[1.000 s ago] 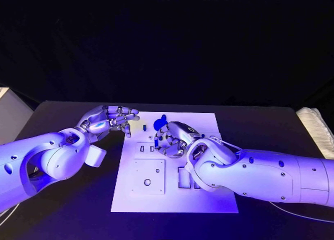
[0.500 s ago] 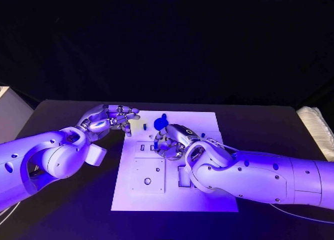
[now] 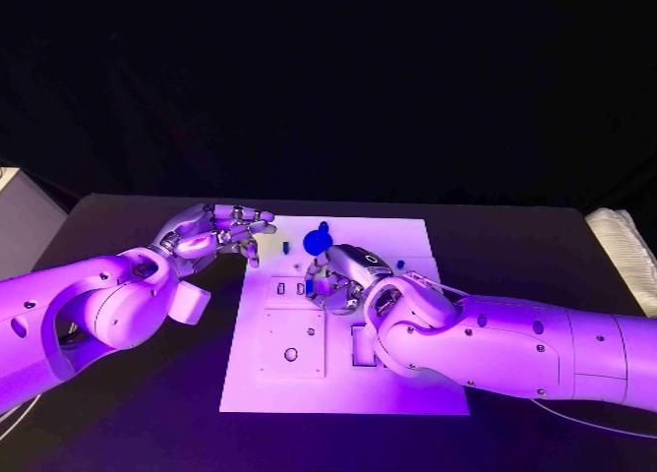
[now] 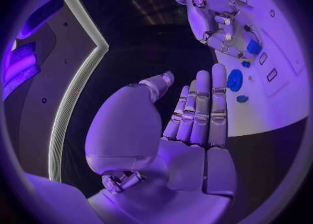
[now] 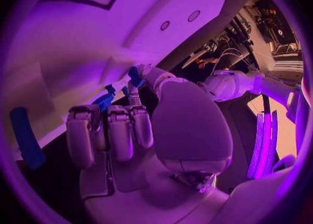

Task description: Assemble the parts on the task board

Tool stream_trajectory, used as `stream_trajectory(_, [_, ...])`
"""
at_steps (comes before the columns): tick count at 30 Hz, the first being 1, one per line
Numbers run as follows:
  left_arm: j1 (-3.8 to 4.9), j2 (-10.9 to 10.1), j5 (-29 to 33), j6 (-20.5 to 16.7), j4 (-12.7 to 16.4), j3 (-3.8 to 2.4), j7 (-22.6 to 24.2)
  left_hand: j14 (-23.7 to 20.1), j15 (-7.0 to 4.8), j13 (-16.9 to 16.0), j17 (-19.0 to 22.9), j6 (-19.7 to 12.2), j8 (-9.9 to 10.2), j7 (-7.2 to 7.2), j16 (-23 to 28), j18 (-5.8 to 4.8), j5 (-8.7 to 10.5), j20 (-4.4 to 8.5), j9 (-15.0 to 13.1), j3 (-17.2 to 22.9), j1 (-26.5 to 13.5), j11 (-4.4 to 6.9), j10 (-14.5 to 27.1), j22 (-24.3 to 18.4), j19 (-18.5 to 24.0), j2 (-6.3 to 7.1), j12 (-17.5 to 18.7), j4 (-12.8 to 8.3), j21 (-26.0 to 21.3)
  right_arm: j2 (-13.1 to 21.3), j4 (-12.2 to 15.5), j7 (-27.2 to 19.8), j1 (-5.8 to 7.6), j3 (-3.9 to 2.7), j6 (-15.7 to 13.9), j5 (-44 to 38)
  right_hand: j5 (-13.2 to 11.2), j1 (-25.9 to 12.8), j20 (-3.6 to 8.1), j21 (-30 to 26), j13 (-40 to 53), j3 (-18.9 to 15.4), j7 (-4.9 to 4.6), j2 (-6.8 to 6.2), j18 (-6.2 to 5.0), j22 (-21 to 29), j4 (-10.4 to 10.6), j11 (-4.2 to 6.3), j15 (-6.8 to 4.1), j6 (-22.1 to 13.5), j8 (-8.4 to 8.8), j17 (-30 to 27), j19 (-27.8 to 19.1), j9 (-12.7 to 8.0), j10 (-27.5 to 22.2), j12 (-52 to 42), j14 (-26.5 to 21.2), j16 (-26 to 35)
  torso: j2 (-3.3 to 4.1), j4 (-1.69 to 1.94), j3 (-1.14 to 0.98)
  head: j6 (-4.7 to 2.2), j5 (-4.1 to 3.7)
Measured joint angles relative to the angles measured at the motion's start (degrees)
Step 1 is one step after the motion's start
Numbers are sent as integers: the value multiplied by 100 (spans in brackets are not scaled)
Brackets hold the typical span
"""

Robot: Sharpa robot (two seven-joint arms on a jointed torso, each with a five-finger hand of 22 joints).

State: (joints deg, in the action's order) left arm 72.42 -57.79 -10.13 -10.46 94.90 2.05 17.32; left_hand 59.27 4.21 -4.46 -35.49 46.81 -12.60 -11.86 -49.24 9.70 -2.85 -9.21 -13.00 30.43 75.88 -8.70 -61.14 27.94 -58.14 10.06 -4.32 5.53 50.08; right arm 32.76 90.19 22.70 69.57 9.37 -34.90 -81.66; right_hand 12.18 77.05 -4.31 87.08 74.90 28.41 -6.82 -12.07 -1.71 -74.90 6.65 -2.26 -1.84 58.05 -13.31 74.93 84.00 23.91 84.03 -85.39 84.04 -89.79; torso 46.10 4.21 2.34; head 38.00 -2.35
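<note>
— The task board (image 3: 392, 393) lies flat in the middle of the black table (image 3: 116, 433), a white plate with small cut-outs across it. See the parts on it?

— A few. A round blue part (image 3: 319, 239) sits near the board's far edge, and from the left wrist view the same disc (image 4: 235, 80) has two smaller blue pieces beside it, one (image 4: 242, 98) on the side nearer the left hand and one (image 4: 245, 64) on the side nearer the right hand. A long blue piece (image 5: 26, 138) shows at the rim of the right wrist view; I cannot say just where on the board it lies.

— What is the right hand (image 3: 343, 278) doing?

— It is down over the far half of the board, just on the near side of the round part, fingers curled. It pinches a small blue part (image 5: 135, 75) between the thumb and a finger; the right wrist view shows it plainly at the fingertips. The left wrist view shows that hand (image 4: 218, 18) too, with a blue block (image 4: 254, 47) at its fingers.

— And the left hand (image 3: 215, 234)?

— It hangs at the board's far left corner, over the edge where plate meets table. From above the fingers look bent; its own wrist camera shows them side by side, stretched toward the board, thumb apart, with nothing in the palm. So it holds nothing, fingers loose.

— Do the hands touch?

— No. They are near each other, with the round blue part between them.
</note>
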Motion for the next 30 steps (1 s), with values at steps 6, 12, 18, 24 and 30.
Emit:
stream_trajectory(6, [0, 0, -9, 1, -2, 0, -5, 0, 0, 0, 0, 0, 0, 0, 0, 0, 0, 0, 0, 0, 0, 0, 0, 0, 0, 0, 0, 0, 0, -15, -37, 1, -1, 3, 12, -8, 0, 0, 0, 0, 0, 0, 0, 0, 0, -5, 0, 0, 0, -1, 2, 2, 0, -1, 0, 6, 0, 0, 0, 1, 0, -1, -4])
stream_trajectory(12, [0, 0, -13, 2, -3, 0, -8, 0, 0, 1, 0, 0, 0, 0, 0, 0, 0, 0, 1, 0, 0, 0, 0, -1, 0, 0, 0, 0, 0, -26, -77, -1, 1, 6, 12, -16, -1, -16, 0, 0, 0, 0, -1, 16, 0, -4, 0, 0, 0, -2, 9, 1, 0, -4, 0, 6, 0, 0, 0, -1, -3, 7, 2])
stream_trajectory(18, [0, 0, -16, 3, -5, 0, -12, 0, 0, 1, 0, 0, 0, 0, 0, 0, 0, -22, 1, 0, 0, 0, 0, 13, 21, 0, 0, 0, 24, -29, -87, -5, 1, 9, 13, -21, -1, -61, 0, 0, 0, 0, -6, -1, 0, -4, 0, 0, 0, -9, 14, 1, 0, -8, 0, 6, 0, 0, -1, -4, -3, 12, 2])
stream_trajectory(24, [0, 0, -18, 6, -8, 0, -16, 0, 0, 1, 0, 0, 0, 0, 0, 1, 0, -22, 1, 0, 0, 0, 0, 12, 21, 0, 0, 0, 24, -28, -91, -11, -1, 13, 13, -22, -1, -97, 0, -23, 0, 0, -35, -37, 0, -3, 0, 0, 0, -39, 14, 0, 0, -12, 0, 6, 0, 0, -4, -4, -5, 13, 2])
stream_trajectory(30, [0, 0, -19, 8, -9, 0, -22, 0, 0, 1, 0, 0, 0, 0, 0, 1, 0, -22, 2, 0, 0, 0, 0, 12, 21, 0, 0, 0, 24, -26, -89, -18, -2, 14, 15, -23, -22, -120, 0, -23, 0, 0, -42, -60, 0, -3, 0, 0, 0, -46, 13, 0, 0, -20, 0, 38, 0, 0, -4, -4, -5, 27, 17])
